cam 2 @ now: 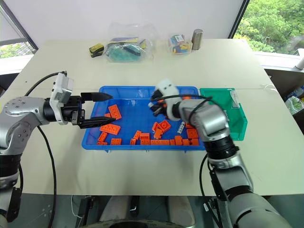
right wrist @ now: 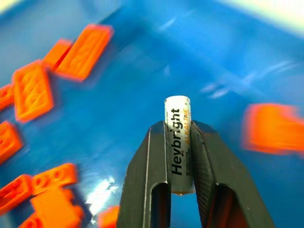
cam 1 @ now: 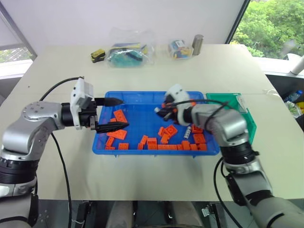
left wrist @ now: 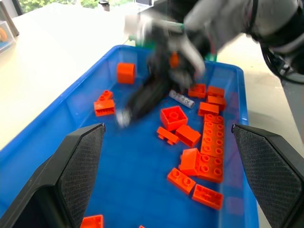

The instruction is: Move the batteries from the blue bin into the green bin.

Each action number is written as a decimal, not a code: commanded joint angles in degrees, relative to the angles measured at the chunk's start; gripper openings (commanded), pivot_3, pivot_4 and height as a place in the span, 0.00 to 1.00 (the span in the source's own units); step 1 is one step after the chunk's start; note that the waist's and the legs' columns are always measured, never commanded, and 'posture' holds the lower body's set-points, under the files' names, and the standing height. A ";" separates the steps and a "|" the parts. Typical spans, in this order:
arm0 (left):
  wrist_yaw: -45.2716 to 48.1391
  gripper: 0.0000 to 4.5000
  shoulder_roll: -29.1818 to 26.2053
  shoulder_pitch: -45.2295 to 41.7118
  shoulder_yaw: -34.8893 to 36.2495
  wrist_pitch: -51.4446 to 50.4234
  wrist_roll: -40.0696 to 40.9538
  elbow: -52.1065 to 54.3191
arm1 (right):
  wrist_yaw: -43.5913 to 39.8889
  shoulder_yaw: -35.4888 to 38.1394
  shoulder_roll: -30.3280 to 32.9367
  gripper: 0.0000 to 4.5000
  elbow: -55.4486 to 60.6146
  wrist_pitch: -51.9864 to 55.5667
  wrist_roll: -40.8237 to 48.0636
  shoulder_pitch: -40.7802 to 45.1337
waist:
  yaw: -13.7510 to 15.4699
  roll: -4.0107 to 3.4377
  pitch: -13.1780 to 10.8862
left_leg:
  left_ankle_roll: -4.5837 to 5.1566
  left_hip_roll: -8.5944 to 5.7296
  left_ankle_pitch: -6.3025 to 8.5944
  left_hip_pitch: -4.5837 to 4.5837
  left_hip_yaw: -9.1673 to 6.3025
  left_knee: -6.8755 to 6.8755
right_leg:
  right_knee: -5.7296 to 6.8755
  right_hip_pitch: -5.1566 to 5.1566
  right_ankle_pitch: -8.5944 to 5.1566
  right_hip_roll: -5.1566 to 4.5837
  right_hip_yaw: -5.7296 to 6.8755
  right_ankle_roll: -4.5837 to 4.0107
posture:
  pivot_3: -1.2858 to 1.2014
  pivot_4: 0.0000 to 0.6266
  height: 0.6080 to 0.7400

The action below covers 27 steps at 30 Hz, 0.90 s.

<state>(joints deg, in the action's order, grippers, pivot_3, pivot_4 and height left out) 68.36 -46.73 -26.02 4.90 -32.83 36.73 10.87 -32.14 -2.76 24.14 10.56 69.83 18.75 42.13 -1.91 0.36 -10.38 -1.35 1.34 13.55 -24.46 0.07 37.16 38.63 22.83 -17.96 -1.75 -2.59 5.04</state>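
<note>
We see one battery (right wrist: 177, 142) clamped lengthwise between the two black fingers of the right gripper (right wrist: 177, 137), its white label with black lettering facing the wrist camera and its top end poking out past the fingertips. In the head views that gripper (cam 1: 160, 110) sits at the centre of the frame, above the blue floor of the blue bin (cam 1: 142, 97), clear of the bricks below it. A second battery (cam 1: 188, 132) lies on the bin floor right of centre, among the orange bricks (cam 1: 166, 131), just beside the right forearm. The bricks are scattered mostly along the bin's lower edge and its right half, with a few more near its left end.

The green bin (cam 1: 227, 98) stands directly right of the blue bin, their rims side by side, with a clear label tab (cam 1: 241, 103) on its right rim.

At the left of the frame the left gripper (cam 1: 112, 114) points toward the centre, over the bin's left end, its jaws spread wide apart with nothing between them.

Both bins rest on a pale table (cam 1: 57, 76). Along the table's upper edge we see a small black and yellow object (cam 1: 98, 55), a clear plastic bag (cam 1: 128, 50), a small clear plastic box and a metal can (cam 1: 197, 44).
</note>
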 commanded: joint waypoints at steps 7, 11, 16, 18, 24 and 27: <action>1.80 1.00 0.42 -2.02 -1.19 2.20 -1.02 -2.28 | 0.61 17.41 15.57 0.05 6.47 5.99 3.32 -5.09 | 0.43 0.00 0.00 | 0.00 0.09 0.00 0.03 0.05 -0.06 | -0.08 0.00 0.02 0.12 -0.10 -0.04 | 0.52 0.24 1.00; 2.35 1.00 1.43 -4.20 -2.34 2.62 -1.82 -3.84 | 2.00 19.53 16.72 0.25 5.21 5.00 2.72 -8.68 | 0.59 0.00 0.00 | 0.00 0.14 0.00 0.04 0.11 -0.04 | -0.06 0.00 0.04 0.19 -0.12 -0.07 | 0.52 0.24 1.00; 3.03 1.00 1.79 -4.54 -2.69 2.98 -2.14 -4.00 | 1.72 16.43 19.83 0.63 4.16 0.07 1.20 -11.13 | 0.80 0.00 -0.01 | 0.00 0.12 0.00 0.03 0.23 -0.03 | -0.09 0.02 0.04 0.16 -0.14 -0.06 | 0.52 0.24 1.00; 3.15 1.00 1.67 -4.33 -2.58 3.00 -2.14 -3.82 | -0.13 15.32 21.84 0.63 3.88 -3.12 1.45 -9.70 | 0.77 0.00 -0.01 | 0.01 0.13 0.00 0.03 0.23 -0.02 | -0.09 0.02 0.04 0.17 -0.14 -0.06 | 0.52 0.24 1.00; 3.11 1.00 1.41 -4.20 -2.45 2.67 -2.06 -3.31 | -17.19 4.07 28.92 0.63 3.16 -14.42 3.71 -3.01 | 0.60 -0.05 -0.05 | 0.01 0.19 0.00 0.04 0.30 -0.04 | -0.08 0.09 0.04 0.23 -0.20 -0.05 | 0.52 0.24 1.00; 2.92 1.00 1.55 -4.46 -2.69 2.52 -2.09 -3.03 | -22.85 -4.07 29.32 0.81 -0.76 -18.65 0.98 0.63 | 0.66 -0.02 -0.06 | 0.01 0.21 0.00 0.05 0.30 -0.03 | -0.09 0.07 0.04 0.24 -0.19 -0.05 | 0.52 0.24 1.00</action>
<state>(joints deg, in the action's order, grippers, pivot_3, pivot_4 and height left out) 71.05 -44.76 -29.81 1.31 -30.68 34.39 6.45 -52.00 -3.74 53.23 11.37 53.65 20.96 41.55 -1.25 0.34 -10.43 -1.34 1.56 13.55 -24.41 0.37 37.14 38.54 22.89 -17.92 -1.52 -2.79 4.98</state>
